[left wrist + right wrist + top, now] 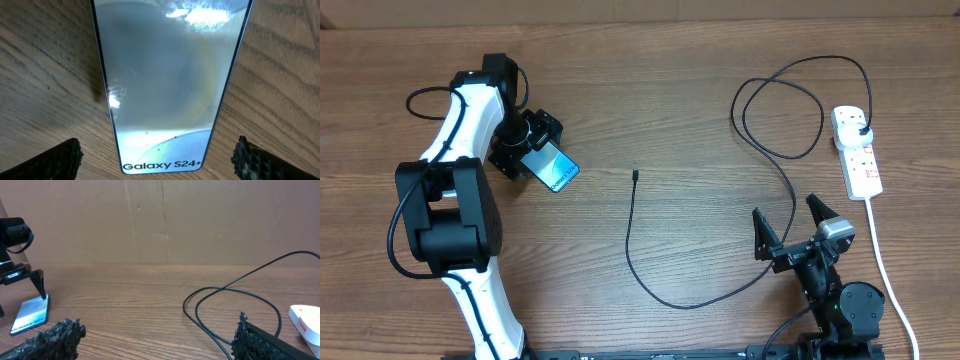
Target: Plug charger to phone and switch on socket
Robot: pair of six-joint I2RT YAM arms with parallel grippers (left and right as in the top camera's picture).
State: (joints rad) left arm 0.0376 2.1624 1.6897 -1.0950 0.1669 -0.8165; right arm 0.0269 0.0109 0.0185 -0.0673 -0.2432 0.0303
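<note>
Wooden table (pixel 650 100) is carrying everything, with a brown board standing behind it. Left gripper (pixel 159 162) is hanging directly over the phone (pixel 555 170), jaws spread wide and clear of its edges, while right gripper (pixel 788 225), well right of the phone, is likewise standing wide and empty. Charger (pixel 629 235) is lying looped right of the phone, connector tip (pixel 635 176) resting apart from it, plug (pixel 861 131) sitting in the socket (pixel 860 165) farthest from the phone.

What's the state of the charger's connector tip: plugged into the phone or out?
Out. The connector tip lies on the table, clearly apart from the phone.
</note>
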